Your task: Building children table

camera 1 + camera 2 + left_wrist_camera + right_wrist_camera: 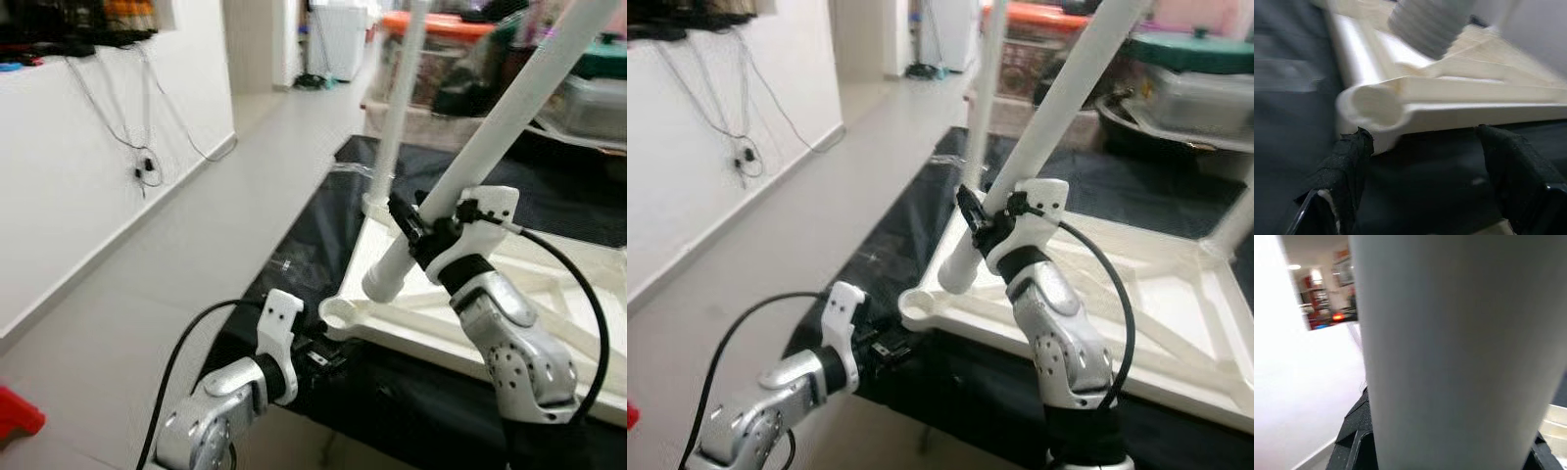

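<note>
Tabletop (549, 323) on cloth (323, 225), leg (490, 137) above its corner socket (338, 313).

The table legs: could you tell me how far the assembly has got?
Two legs already stand upright at the far corners. The right gripper holds a third leg, tilted above the empty near corner socket, where the left gripper waits open. Seating it remains.
</note>
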Available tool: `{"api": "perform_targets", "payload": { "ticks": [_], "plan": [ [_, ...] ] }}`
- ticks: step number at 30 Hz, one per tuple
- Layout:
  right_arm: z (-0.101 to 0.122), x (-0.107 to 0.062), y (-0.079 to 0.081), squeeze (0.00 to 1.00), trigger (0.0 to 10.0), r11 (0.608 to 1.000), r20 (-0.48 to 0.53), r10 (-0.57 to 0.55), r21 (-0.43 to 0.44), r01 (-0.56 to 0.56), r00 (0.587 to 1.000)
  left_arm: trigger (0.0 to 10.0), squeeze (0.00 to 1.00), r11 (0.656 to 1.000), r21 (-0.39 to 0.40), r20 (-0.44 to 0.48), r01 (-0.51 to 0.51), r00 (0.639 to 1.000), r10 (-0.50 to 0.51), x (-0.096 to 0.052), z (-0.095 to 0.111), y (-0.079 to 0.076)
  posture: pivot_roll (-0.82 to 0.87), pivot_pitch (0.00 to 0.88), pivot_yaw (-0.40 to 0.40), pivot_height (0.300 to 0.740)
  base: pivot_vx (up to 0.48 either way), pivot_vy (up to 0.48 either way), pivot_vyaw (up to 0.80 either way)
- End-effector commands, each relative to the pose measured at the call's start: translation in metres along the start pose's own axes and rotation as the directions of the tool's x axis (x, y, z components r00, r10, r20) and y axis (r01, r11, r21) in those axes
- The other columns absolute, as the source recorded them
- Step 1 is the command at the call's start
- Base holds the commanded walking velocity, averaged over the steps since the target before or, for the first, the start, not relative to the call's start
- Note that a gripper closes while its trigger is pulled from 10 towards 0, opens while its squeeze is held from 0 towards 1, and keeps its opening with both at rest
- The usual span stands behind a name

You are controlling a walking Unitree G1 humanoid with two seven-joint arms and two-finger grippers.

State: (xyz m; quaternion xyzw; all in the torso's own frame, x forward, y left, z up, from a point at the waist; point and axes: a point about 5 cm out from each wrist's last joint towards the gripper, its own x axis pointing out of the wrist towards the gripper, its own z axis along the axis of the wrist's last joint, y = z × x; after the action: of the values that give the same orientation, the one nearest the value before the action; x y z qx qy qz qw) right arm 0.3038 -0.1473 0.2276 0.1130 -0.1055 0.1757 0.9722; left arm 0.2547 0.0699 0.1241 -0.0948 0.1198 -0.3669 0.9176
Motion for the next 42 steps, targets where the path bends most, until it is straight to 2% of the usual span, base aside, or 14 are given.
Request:
{"api": "perform_targets", "payload": {
  "ticks": [1,13,20,28,30,32,33,42],
  "plan": [
    [0.003,-0.003,0.002,0.0,10.0,1.0,0.027,0.007,-0.024,-0.006,1.0,10.0,0.0,1.0,0.027,0.014,-0.011,1.0,0.01,-0.001,0.0,-0.002,0.06,0.0,-0.074,0.74,0.0,0.0,0.8],
    [-0.006,-0.005,0.006,0.0,10.0,0.999,-0.012,0.014,-0.034,-0.014,1.0,10.0,0.0,0.999,0.039,-0.002,-0.017,1.0,0.017,-0.007,-0.008,-0.007,0.06,0.0,-0.081,0.74,0.0,0.0,0.75],
    [-0.001,-0.004,-0.004,0.0,10.0,0.999,-0.003,-0.03,-0.042,0.03,1.0,10.0,0.0,0.999,0.042,-0.004,-0.018,1.0,0.018,-0.013,-0.008,-0.01,0.06,0.0,-0.084,0.74,0.0,0.0,0.0],
    [0.004,-0.002,-0.01,0.0,10.0,0.998,-0.001,-0.037,-0.06,0.037,0.999,10.0,0.0,0.998,0.047,-0.005,-0.029,1.0,0.029,-0.021,-0.006,-0.012,0.07,0.0,-0.084,0.74,0.0,0.0,-0.8],
    [0.008,-0.002,-0.014,0.0,10.0,0.997,-0.003,-0.019,-0.069,0.018,1.0,10.0,0.0,0.995,0.093,0.001,-0.032,0.999,0.032,-0.026,-0.002,-0.014,0.07,0.042,-0.082,0.74,0.0,0.0,-0.8],
    [0.008,-0.002,-0.014,0.0,10.0,0.997,-0.008,-0.01,-0.071,0.009,1.0,10.0,0.0,0.993,0.112,0.003,-0.032,0.999,0.032,-0.028,-0.001,-0.014,0.07,0.042,-0.082,0.74,0.0,0.0,-0.8],
    [0.008,0.0,-0.016,0.0,10.0,0.997,-0.019,-0.005,-0.082,0.003,1.0,10.0,0.0,0.988,0.151,0.0,-0.022,1.0,0.023,-0.03,0.001,-0.015,0.07,0.064,-0.08,0.74,0.0,0.0,-0.68],
    [0.009,0.002,-0.021,0.0,10.0,0.992,-0.036,0.006,-0.127,-0.01,0.999,10.0,0.0,0.969,0.245,0.041,-0.018,0.999,0.008,-0.034,0.013,-0.019,0.07,0.119,-0.079,0.74,0.0,0.0,-0.19]
  ]
}}
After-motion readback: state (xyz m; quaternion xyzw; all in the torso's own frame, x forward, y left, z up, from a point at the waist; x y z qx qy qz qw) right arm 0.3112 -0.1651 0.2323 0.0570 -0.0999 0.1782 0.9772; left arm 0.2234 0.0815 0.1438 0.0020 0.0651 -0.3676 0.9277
